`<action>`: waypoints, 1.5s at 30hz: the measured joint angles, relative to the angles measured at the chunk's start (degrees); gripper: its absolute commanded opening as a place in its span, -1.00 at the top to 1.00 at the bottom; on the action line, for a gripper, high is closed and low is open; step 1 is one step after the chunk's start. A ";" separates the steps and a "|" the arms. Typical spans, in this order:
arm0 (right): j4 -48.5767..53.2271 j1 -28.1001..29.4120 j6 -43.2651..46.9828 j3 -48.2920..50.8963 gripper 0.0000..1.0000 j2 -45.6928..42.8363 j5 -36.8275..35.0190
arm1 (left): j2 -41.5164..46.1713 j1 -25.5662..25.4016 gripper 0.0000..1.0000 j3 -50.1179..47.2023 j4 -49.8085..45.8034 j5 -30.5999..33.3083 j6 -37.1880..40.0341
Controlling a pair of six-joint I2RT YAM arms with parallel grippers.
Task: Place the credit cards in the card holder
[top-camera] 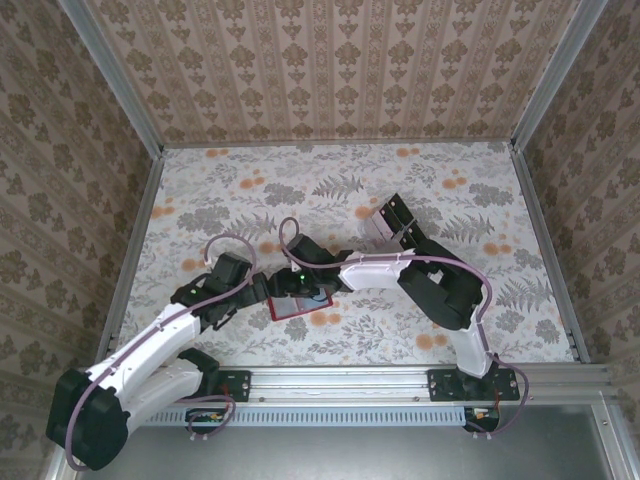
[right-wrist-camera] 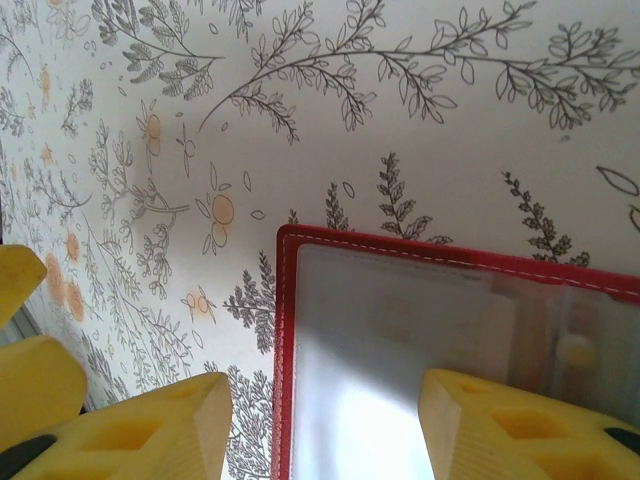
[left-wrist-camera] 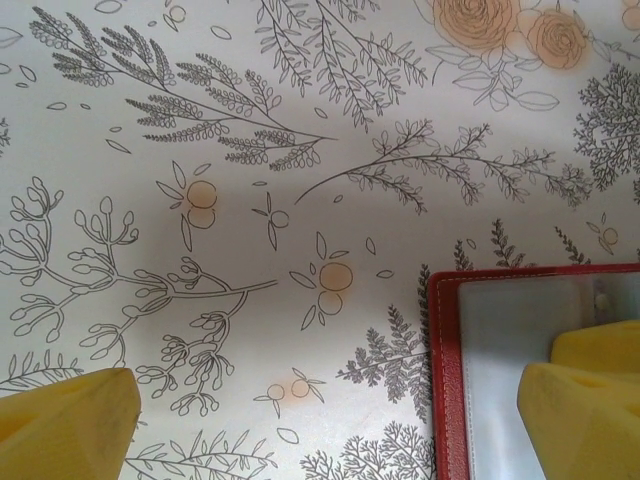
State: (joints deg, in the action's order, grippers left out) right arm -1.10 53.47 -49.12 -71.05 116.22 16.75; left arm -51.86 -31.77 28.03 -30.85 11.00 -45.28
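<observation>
Straddling the small red folding wallet (right-wrist-camera: 400,320) at the table's (top-camera: 480,200) seven o'clock, left jaws and right jaws are held apart. It could be dragged or flipped shut if snagged; thin black-and-pinkish cards (top-camera: 385,220) are seen at its two o'clock.

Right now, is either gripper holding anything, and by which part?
Nothing is held. The left gripper and right gripper are open, each with one finger over the small red folding wallet's greyish inside.

The left arm (top-camera: 160,345) and right arm (top-camera: 440,285) meet above the red card holder (top-camera: 298,307), near the middle of the floral desk's (top-camera: 480,190) near edge. The credit cards (top-camera: 388,217) lie well apart, farther back and right.
</observation>
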 measured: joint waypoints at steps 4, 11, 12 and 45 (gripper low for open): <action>0.26 -0.04 -0.13 -0.63 -0.11 0.42 -0.24 | -0.17 0.00 -1.00 0.02 0.24 0.63 -0.17; 1.62 -0.24 -0.39 -2.89 -0.10 1.62 -1.62 | -1.81 1.25 -1.00 0.57 1.16 1.03 -0.13; 1.62 -0.42 -0.42 -3.17 -0.10 1.81 -1.75 | -2.14 1.53 -1.00 0.68 1.38 1.03 -0.07; 30.67 -21.70 27.02 -5.57 0.07 -17.05 -20.00 | -0.28 4.55 -1.00 8.00 -2.89 -1.14 3.96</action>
State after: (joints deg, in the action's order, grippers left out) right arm 29.56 31.77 -22.11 -76.62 99.18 -3.25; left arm -52.14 -27.22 36.03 -33.74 9.87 -41.32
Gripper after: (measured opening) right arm 0.480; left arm 0.997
